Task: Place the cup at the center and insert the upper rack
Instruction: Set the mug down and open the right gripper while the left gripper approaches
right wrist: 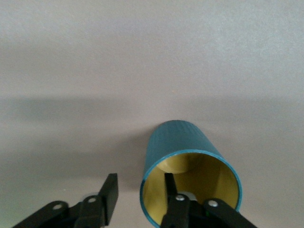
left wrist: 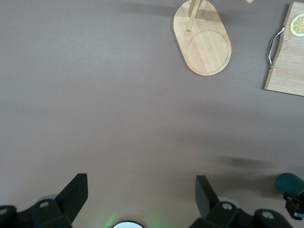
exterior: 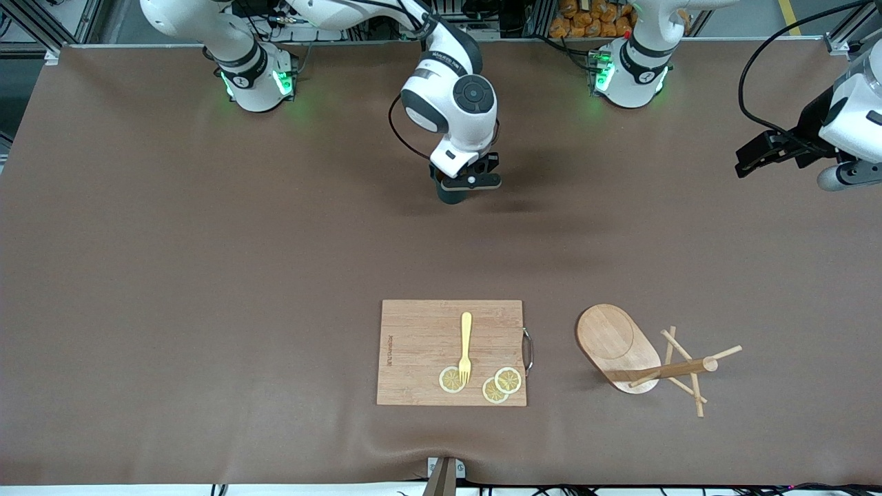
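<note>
The small dark teal cup (right wrist: pixel 189 156) with its mustard-yellow inside stands upright on the brown table (exterior: pixel 207 275), about midway between the two arm bases and farther from the front camera than the rectangular wooden cutting board (exterior: pixel 420 344). The right gripper (right wrist: pixel 137 190) is right at the cup, one finger dipped inside the rim and the other outside the wall (a clear gap shows between the outer finger and the wall, so the fingers are parted and nothing is pinched). The light wooden mug tree (exterior: pixel 620 344) stands upright beside the board, toward the left arm's end of the table, its oval base flat on the cloth and its post and thin pegs raised above it. A yellow fork (exterior: pixel 466 344) and three lemon slices (exterior: pixel 508 379) sit on the board. The left gripper (left wrist: pixel 142 197) waits over bare table at its own end, fingers spread wide and empty.
</note>
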